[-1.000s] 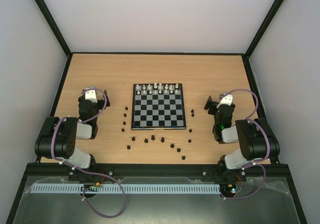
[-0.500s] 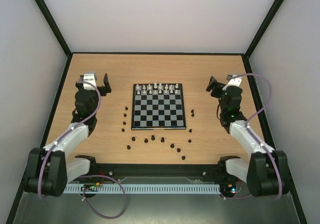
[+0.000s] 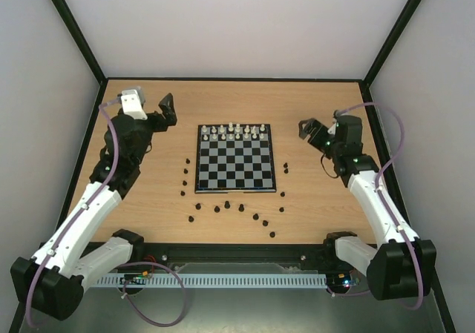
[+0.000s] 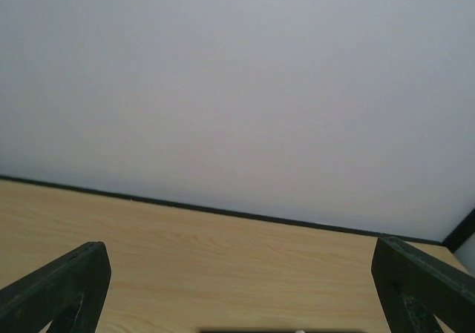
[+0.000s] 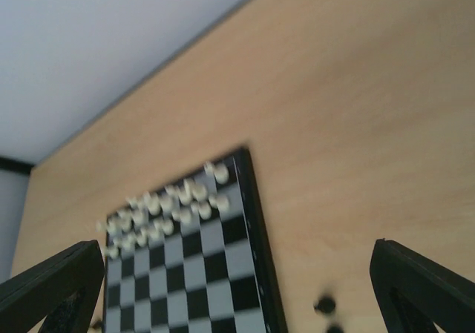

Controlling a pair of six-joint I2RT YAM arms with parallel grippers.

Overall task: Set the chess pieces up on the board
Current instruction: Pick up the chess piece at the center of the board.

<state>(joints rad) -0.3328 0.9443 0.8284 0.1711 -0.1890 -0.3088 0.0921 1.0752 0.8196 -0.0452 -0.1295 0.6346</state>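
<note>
ur left claw (image 3: 166,112) & right claw (image 3: 307,130) are wide & empty, but black pieces (image 3: 226,204) are tiny, so u cd tip one or bump white pieces (image 3: 234,131) on the board (image 3: 234,164).

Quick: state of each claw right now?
Left black two-finger claw: open, holding nothing.
Right black two-finger claw: open, holding nothing.

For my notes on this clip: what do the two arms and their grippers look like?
Both arms match: the left arm and right arm have white link shells between bulky black joints. A lilac cable loops loosely along each. The left gripper and right gripper are black, with two flat tapering fingers. No markings are legible.
</note>
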